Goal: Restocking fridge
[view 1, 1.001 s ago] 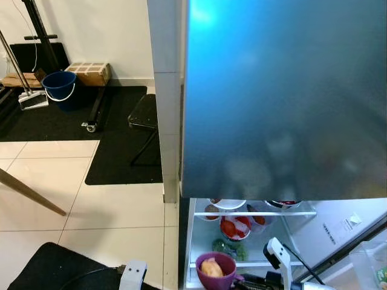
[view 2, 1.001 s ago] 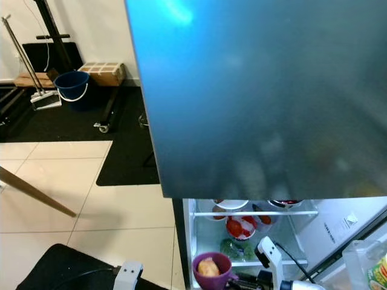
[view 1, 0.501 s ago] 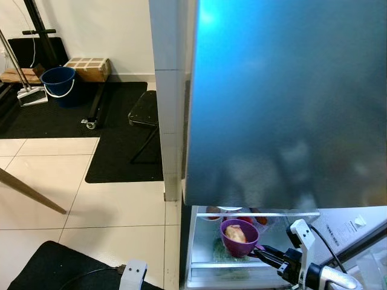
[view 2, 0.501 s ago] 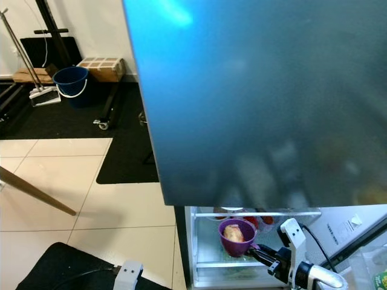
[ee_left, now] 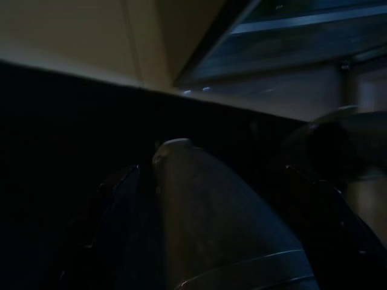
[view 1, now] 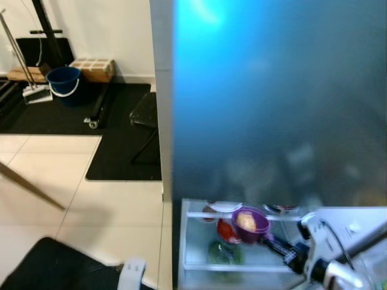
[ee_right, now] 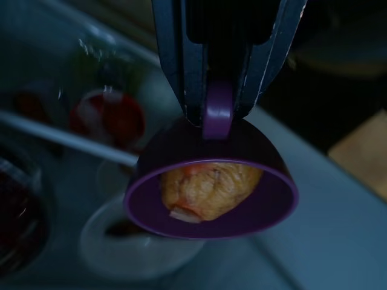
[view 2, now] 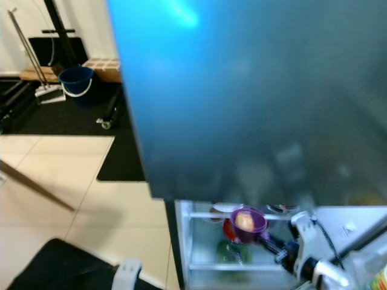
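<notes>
the right hand (ee_right: 217,103), clamped on the handle of a purple cup (ee_right: 211,187) holding food, hung at the fridge shelf (view 1: 242,215), needing a level set-down among the bowls.

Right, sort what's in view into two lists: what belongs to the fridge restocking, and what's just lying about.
Part of the job:
- small purple plastic cup with a handle, holding a yellowish piece of food
- right gripper, shut on the cup's handle
- open fridge's glass shelf, with food bowls already on it

Just lying about:
- round blue bucket
- cardboard box
- black floor mat
</notes>
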Robot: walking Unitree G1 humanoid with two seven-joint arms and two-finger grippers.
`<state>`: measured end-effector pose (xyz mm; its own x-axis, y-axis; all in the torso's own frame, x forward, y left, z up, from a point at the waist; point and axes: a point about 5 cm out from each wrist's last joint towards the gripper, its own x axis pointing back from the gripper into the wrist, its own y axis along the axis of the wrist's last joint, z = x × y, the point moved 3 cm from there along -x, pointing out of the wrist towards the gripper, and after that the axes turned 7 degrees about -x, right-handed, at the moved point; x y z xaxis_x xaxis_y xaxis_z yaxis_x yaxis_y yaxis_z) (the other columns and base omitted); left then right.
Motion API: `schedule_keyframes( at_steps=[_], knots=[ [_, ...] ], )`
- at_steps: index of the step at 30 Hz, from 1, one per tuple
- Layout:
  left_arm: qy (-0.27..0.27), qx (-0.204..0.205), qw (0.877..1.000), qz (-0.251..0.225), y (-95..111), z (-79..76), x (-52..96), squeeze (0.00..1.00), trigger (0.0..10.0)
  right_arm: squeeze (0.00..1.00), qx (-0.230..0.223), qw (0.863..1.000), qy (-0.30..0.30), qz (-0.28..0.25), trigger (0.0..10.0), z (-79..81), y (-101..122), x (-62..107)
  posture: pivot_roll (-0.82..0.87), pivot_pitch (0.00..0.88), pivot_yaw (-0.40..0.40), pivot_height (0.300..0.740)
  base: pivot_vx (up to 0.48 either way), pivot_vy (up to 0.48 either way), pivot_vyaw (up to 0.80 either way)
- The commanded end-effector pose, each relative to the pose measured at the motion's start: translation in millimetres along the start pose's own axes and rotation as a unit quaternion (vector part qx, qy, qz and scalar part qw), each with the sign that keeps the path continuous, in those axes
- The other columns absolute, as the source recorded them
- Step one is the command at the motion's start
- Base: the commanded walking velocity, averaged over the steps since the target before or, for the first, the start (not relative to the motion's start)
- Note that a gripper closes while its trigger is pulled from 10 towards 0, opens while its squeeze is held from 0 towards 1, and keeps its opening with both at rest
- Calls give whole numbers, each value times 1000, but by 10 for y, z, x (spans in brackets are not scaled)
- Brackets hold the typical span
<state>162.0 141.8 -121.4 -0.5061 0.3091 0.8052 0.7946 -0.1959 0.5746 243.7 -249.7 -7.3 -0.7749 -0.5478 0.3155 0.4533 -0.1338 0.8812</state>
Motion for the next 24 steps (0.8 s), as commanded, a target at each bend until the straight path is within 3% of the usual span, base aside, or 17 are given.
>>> schedule_keyframes(
  at_steps=[1, 9, 13, 15, 21, 24],
  knots=[
    [-2, 8, 1000, 18, -113, -4, 26, 0, 10000, 0, 17, 999, 2, -27, 10000, -7, 120, -14, -14, 0, -3, 739, 0, 0, 0],
    [-3, 11, 1000, 18, -139, -9, 35, 0, 10000, 0, 50, 998, -20, -42, 10000, -68, 263, -25, -9, 0, -1, 739, 0, 0, 0],
    [-3, 11, 1000, 21, -167, -24, 40, 0, 10000, 0, 88, 989, -91, -70, 10000, -241, 491, 16, -13, 0, -5, 739, 0, 0, 0],
    [-4, 11, 1000, 21, -167, -30, 38, 0, 10000, 0, 90, 988, -100, -75, 10000, -263, 518, 29, -14, 0, -6, 739, 0, 0, 0],
    [-6, 11, 1000, 18, -154, -49, 29, 0, 10000, 0, 75, 993, -63, -72, 10000, -204, 469, 44, -15, 0, -9, 739, 0, 0, 0],
    [-7, 11, 1000, 16, -142, -64, 22, 0, 10000, 0, 52, 997, -1, -56, 10000, -90, 351, 74, -20, 0, -9, 739, 0, 0, 0]
  ],
)
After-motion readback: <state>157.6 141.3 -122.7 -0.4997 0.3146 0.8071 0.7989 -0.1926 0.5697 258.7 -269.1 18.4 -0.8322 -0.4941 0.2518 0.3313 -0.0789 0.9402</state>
